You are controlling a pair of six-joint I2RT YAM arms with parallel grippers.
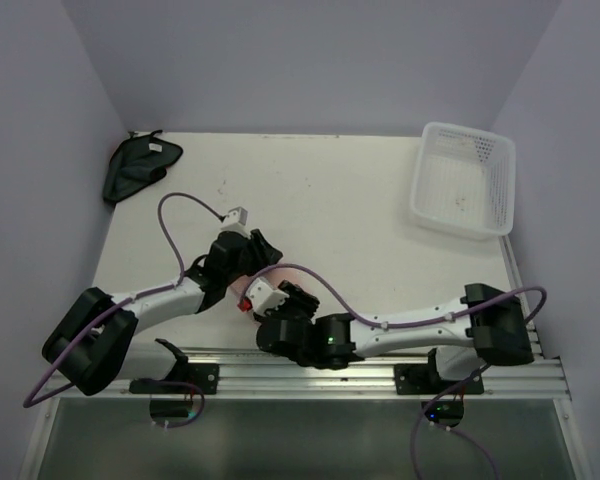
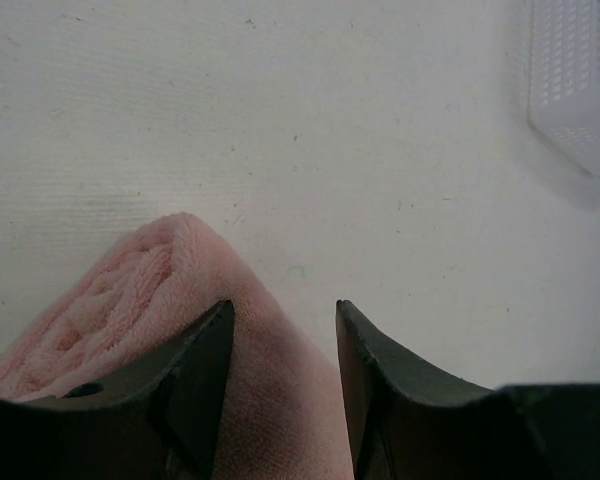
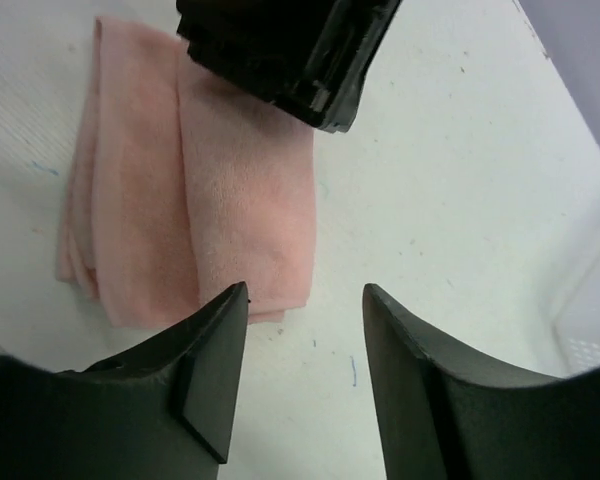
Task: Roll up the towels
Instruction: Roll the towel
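Observation:
The salmon-pink towel lies folded flat on the white table, mostly hidden under the arms in the top view. My left gripper stands open low over its far end, with a fold of the pink towel running between its fingers. Its black body shows at the top of the right wrist view. My right gripper is open and empty, just short of the towel's near edge, its left fingertip beside the corner. The blackish cloth lies crumpled at the table's far left corner, away from both grippers.
A white perforated basket stands at the far right of the table; its corner shows in the left wrist view. Purple walls close in the table on three sides. Both grippers crowd together near the front middle.

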